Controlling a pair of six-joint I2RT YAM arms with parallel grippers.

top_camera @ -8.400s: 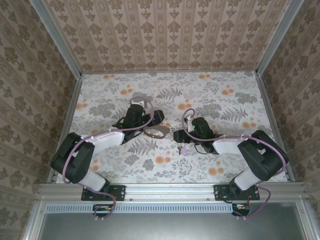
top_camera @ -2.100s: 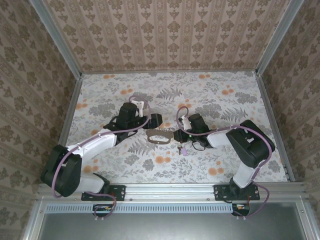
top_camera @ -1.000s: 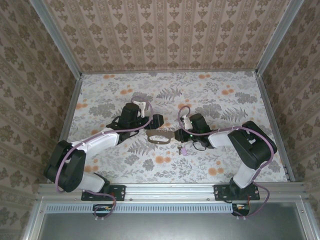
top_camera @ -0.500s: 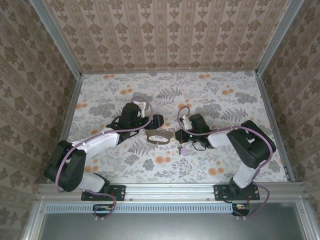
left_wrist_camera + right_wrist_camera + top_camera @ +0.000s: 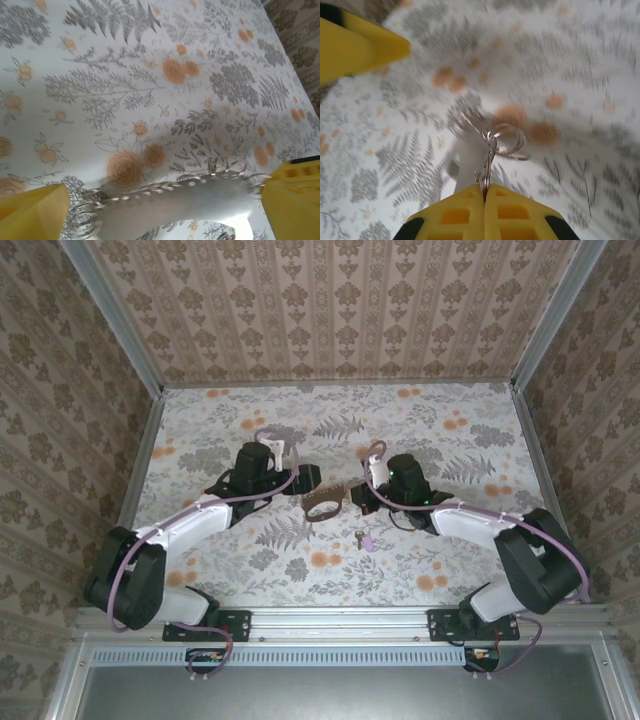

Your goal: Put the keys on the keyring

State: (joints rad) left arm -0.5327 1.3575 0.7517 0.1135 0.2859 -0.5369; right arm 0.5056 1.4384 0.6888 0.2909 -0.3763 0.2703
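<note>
My right tool [image 5: 485,189] was clenched on a thin wire loop of the keyring [image 5: 322,505] — the left tool [image 5: 165,197] stood released, fingers flanking it. The key [image 5: 362,537] lay on the surface [image 5: 200,430] just beside them.

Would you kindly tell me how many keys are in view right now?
1. The key lies on the table, just on the near-edge side of the keyring. More could be hidden under the left arm or right arm.
</note>
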